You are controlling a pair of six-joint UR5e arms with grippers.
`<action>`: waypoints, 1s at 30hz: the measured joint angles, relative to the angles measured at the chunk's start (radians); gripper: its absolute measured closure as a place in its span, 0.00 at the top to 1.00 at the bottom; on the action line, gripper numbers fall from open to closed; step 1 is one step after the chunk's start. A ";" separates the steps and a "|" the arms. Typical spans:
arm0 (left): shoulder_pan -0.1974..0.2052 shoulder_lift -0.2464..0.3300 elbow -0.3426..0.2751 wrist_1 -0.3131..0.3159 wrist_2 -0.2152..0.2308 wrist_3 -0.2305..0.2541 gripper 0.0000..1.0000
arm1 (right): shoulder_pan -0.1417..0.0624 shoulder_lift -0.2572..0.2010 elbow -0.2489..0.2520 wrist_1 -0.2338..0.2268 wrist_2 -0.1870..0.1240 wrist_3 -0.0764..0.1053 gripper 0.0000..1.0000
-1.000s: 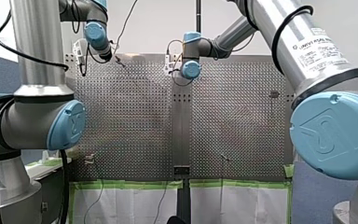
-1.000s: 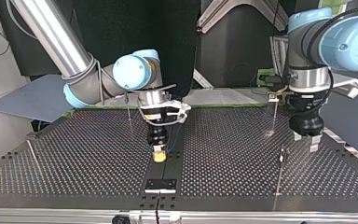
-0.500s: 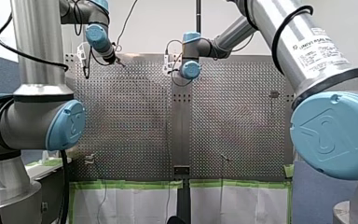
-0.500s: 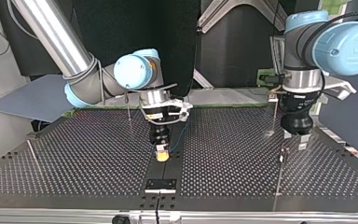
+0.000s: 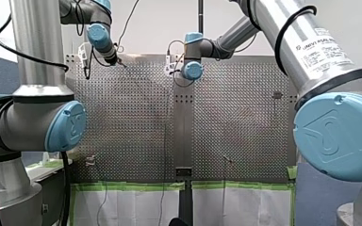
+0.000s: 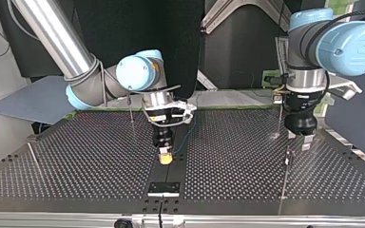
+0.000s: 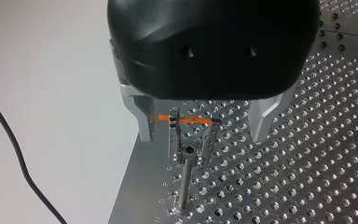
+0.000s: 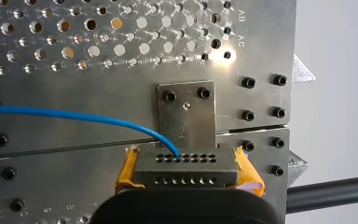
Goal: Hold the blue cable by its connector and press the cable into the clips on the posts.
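Left arm [image 6: 309, 90] shifted over post [image 7: 184, 179] — jaws apart (right jaws clamp connector [image 8: 186, 169]).

Blue cable [image 8: 74, 115] curves into grey perforated connector [image 8: 186, 169]; clip [image 7: 188, 149] atop upright post [image 7: 184, 184].

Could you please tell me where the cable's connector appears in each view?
Front view: not visible, behind my right arm's wrist.
Top view: at my right gripper's yellow tip, too small to distinguish.
Left wrist view: absent.
Right wrist view: connector between the yellow pads.
Shared landmark: the table's unperforated centre strip beneath it.
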 joint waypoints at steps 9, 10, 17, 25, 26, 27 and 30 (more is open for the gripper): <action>-0.002 0.001 0.000 -0.002 0.000 0.000 1.00 | 0.000 0.000 0.000 0.001 -0.004 0.000 0.00; -0.002 0.001 0.000 -0.002 0.000 0.000 1.00 | 0.000 0.000 0.000 0.001 -0.004 0.000 0.00; -0.003 0.002 0.000 -0.002 0.000 0.000 1.00 | 0.001 0.000 0.000 0.001 -0.006 0.003 0.00; -0.008 0.002 0.000 -0.003 0.000 0.000 1.00 | 0.002 0.000 0.000 0.001 -0.006 0.003 0.00; -0.008 0.002 0.000 -0.003 0.000 0.000 1.00 | 0.002 0.000 0.000 0.001 -0.006 0.003 0.00; -0.009 0.003 0.000 -0.003 0.000 0.000 1.00 | 0.002 0.000 0.000 0.001 -0.006 0.003 0.00; -0.010 0.003 0.000 -0.004 0.000 0.000 1.00 | 0.003 0.000 0.000 0.002 -0.006 0.003 0.00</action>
